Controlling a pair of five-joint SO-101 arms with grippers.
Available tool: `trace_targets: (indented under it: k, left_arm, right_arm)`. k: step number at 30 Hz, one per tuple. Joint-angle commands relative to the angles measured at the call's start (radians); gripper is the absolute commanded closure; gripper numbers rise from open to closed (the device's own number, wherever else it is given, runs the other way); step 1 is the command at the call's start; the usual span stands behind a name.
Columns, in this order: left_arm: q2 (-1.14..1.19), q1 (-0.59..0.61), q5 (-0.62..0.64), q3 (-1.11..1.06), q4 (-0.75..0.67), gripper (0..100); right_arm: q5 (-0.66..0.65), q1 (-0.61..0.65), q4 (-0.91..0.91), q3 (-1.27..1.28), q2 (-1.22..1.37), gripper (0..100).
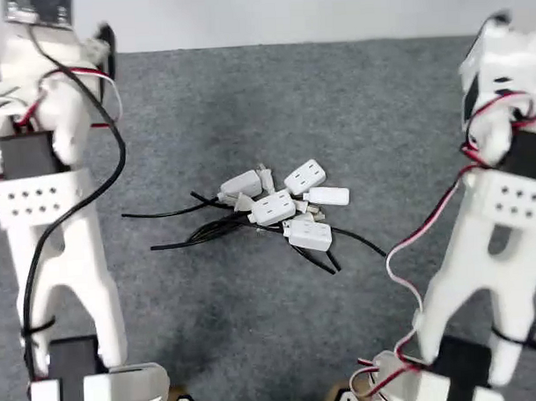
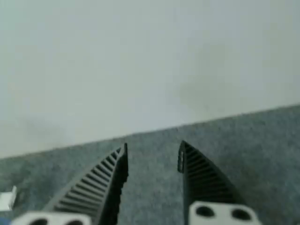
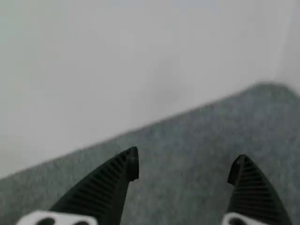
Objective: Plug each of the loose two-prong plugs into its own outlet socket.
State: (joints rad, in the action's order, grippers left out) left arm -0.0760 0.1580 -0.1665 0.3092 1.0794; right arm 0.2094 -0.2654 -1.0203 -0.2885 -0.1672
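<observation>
**Jaws apart, nothing held**

The left gripper stands partly open and the right gripper wider, both empty. A tangle of white plastic plugs and socket blocks on black cords lies well behind both, between the arms, on grey carpet.

The white arms are being draped in black and red cables and tipped with black ribbed fingers.

Two arms, five outlet sockets.
</observation>
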Motion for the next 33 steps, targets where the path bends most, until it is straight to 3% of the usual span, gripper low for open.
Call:
trace_targets:
  k: [1, 7, 12, 18, 21, 25, 28, 33]
  left_arm:
    - [0.026, -0.02, 0.0, 0.033, 0.172, 84]
    - [0.11, 0.006, 0.011, 0.031, 0.377, 84]
    - [0.213, -0.002, 0.061, -0.002, 0.503, 84]
    - [0.308, -0.054, -0.017, -0.081, 0.525, 84]
    - [0.336, -0.149, -0.094, -0.091, 0.525, 84]
    - [0.336, -0.295, -0.181, -0.09, 0.525, 84]
    - [0.334, -0.367, -0.213, -0.085, 0.509, 84]
    - [0.334, -0.442, -0.224, -0.085, 0.465, 84]
  right_arm:
    - [0.098, 0.007, -0.194, -0.04, 0.061, 70.2]
    - [0.12, 0.133, -0.581, -0.04, 0.2, 70.2]
    - [0.12, 0.2, -0.766, -0.038, 0.329, 70.2]
    - [0.081, 0.219, -0.748, 0.023, 0.558, 70.3]
    - [-0.058, 0.292, -0.75, 0.037, 0.673, 70.3]
    - [-0.075, 0.337, -0.727, 0.014, 0.765, 70.3]
    - [-0.081, 0.282, -0.665, 0.012, 0.791, 70.3]
    - [-0.199, 0.151, -0.581, 0.012, 0.825, 70.3]
